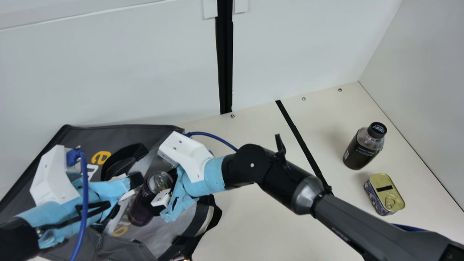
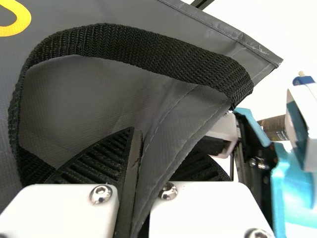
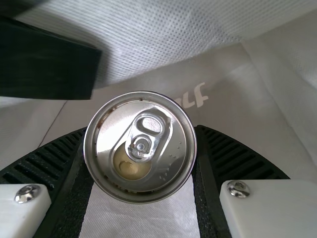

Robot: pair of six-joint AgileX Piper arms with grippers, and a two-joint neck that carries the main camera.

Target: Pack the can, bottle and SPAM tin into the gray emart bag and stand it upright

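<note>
Packing looked barely begun: the right hand (image 3: 141,131) clamped the can (image 1: 140,208) within the gray emart bag (image 1: 123,136), whose edge the left hand (image 2: 161,144) pinched. The bottle (image 1: 362,148) and SPAM tin (image 1: 384,192) remained to pack from the surface (image 1: 253,224).

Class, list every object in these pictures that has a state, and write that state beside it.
Bag, open
Can, held inside the bag
Bottle, standing, capped
Tin, closed, lid up
Left tool, shut on the bag
Right tool, closed around the can
</note>
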